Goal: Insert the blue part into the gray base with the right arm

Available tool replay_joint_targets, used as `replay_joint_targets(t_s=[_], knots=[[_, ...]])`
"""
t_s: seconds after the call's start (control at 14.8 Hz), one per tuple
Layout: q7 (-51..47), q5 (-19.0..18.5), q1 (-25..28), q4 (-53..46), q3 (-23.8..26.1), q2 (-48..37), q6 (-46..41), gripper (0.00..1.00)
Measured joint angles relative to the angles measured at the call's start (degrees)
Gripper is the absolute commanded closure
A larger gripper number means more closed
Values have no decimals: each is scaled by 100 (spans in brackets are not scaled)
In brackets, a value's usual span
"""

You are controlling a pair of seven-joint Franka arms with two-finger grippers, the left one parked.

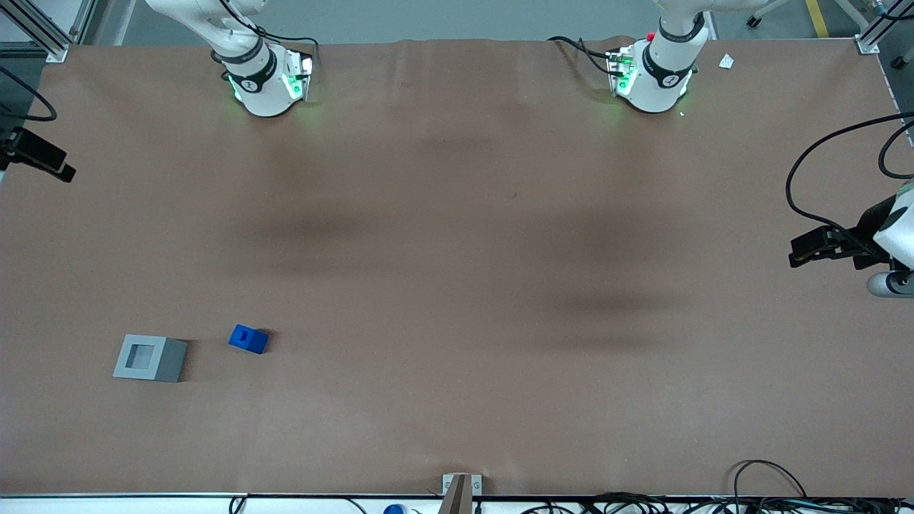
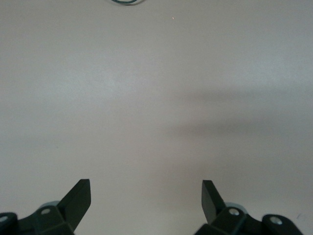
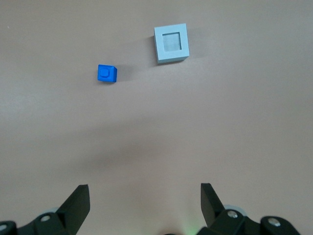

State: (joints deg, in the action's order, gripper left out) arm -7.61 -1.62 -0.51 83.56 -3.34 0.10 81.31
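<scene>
Resting on the brown table (image 1: 457, 285), the blue part (image 1: 248, 338) and the gray base (image 1: 150, 358) are seen in the front view, toward the working arm's end. The part lies near the base but apart from it, notch upward. The base's square recess faces up. Both arms' bases are shown there.

From the right wrist view, the gripper (image 3: 145, 200) is seen spread wide, nothing held between its fingers (image 3: 78, 200), high above bare table. The blue part (image 3: 107, 73) and gray base (image 3: 171, 43) are well apart from it.

In the left wrist view only table is shown.
</scene>
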Motion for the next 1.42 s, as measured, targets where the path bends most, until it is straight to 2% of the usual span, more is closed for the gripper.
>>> replay_joint_targets(t_s=[0.61,0.74,1.15,1.42], knots=[[-1,34,2,49,31,227,119,0],[-1,181,-1,99,29,490,314,0],[-3,380,2,217,38,1620,1707,0],[-94,390,276,696,73,2227,2974,0]])
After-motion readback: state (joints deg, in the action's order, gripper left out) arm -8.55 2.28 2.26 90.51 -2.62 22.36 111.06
